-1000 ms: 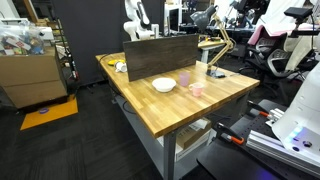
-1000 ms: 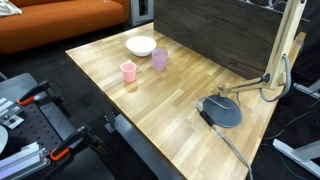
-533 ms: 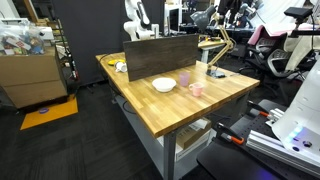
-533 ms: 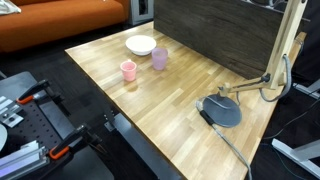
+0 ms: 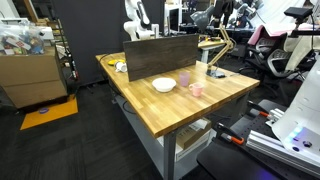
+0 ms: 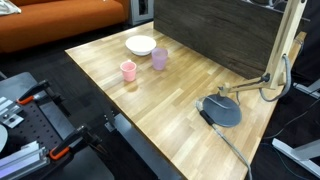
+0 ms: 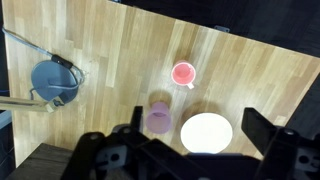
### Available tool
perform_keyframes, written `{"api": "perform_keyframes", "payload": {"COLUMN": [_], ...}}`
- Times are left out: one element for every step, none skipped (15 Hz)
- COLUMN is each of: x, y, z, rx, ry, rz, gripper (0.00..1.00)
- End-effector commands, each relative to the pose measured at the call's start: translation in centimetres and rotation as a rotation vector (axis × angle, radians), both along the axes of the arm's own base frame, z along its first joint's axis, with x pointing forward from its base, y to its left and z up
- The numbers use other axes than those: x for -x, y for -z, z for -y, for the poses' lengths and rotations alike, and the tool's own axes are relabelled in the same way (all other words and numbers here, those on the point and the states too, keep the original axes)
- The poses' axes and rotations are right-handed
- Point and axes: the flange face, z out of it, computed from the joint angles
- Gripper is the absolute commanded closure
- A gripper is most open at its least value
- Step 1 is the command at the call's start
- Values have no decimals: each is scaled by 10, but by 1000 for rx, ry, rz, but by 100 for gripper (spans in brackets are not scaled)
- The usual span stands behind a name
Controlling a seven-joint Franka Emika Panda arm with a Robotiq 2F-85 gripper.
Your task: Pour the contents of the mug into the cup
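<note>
Pink is the colour of the mug (image 7: 184, 74), and it stands upright on the wooden surface (image 6: 200, 90), not yet picked up. The cup (image 7: 158, 120) is pale purple and stands just beside it, with a small gap between them. A white bowl (image 7: 207, 133) sits close to both. From the wrist view the jaws hang high over these three things, spread wide, with nothing in them. So I think the job is at its very start: the reach for the mug. The next move, I think, is to come down over the mug, close on its side or rim, lift it, then tip it slowly over the cup. The cup is small and near, so the tip must be careful or stuff could miss it or land in the bowl. Some things are hard to see. I cannot tell what is inside the mug; it just looks pink in there. The mug's handle shows in the wrist view. The jaws' tips are in sight at the bottom of the wrist view. In the second exterior view the jaws do not show at all. A grey lamp base (image 7: 55, 82) sits well apart.
</note>
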Motion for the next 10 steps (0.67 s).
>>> {"api": "perform_keyframes", "payload": {"x": [-4,-9,-13,-18,-22,-25,-28,-31,-35,-39], "y": [2,4,5,6,9,16,25,35,47,59], "z": [-3,-9,-19,-34,-49,-66,-80,-91,-100,-107], "rx": [3,10,26,65,89,129,159,184,193,185], "ry": [-4,-24,-59,-109,-159,-215,-264,-305,-331,-345], "rz": [4,3,2,3,3,-2,-16,-27,-45,-65], "gripper": [0,0,0,0,0,0,0,0,0,0]}}
